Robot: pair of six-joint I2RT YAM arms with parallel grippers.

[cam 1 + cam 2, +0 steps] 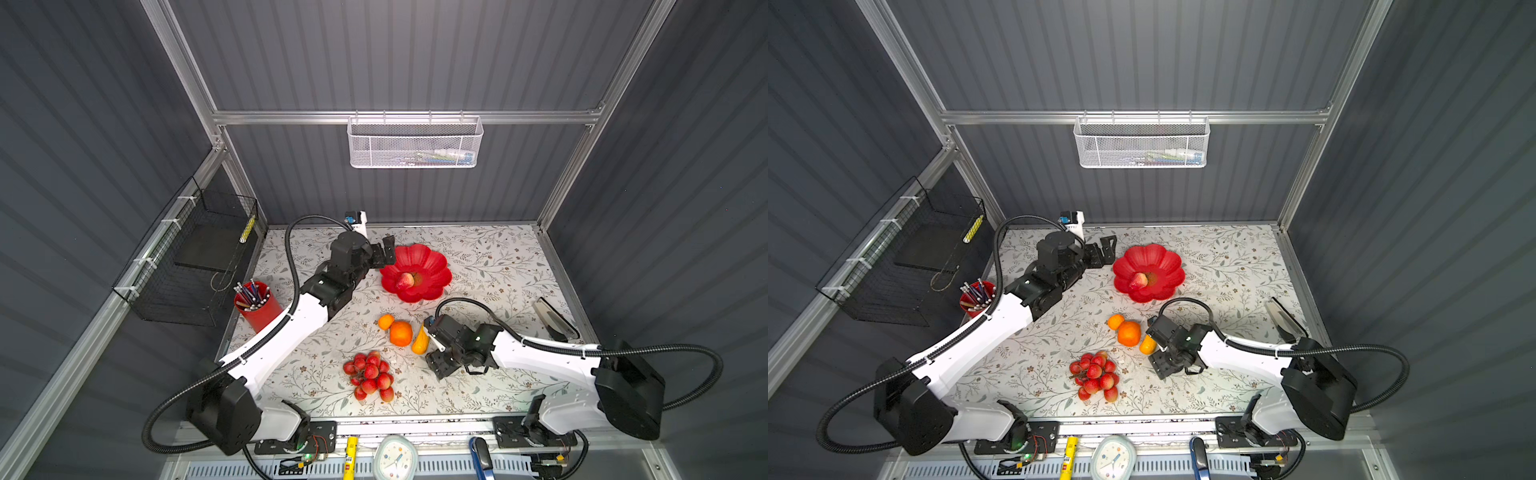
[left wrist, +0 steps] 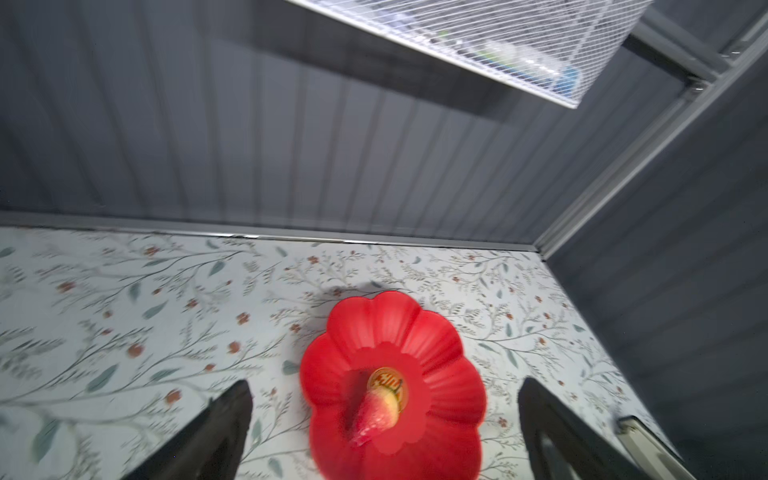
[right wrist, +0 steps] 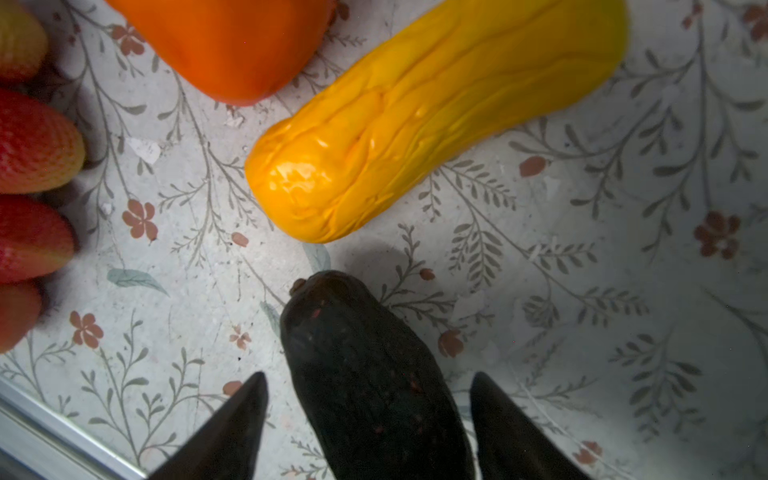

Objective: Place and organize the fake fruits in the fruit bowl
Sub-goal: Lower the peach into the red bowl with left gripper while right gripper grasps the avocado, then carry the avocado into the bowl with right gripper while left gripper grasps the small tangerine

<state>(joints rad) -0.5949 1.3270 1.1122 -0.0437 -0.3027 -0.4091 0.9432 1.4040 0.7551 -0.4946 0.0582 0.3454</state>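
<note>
The fruit bowl, a red flower-shaped dish, stands at the back middle with the strawberry lying in its centre. My left gripper hangs open at the bowl's left rim, empty. On the table lie a small orange, a larger orange, the yellow oblong fruit and the grape bunch. My right gripper straddles the dark avocado, a gap showing on each side. The avocado is hidden in both top views.
A red cup of pens stands at the left table edge below a black wire basket. A white mesh basket hangs on the back wall. A stapler-like tool lies at the right edge.
</note>
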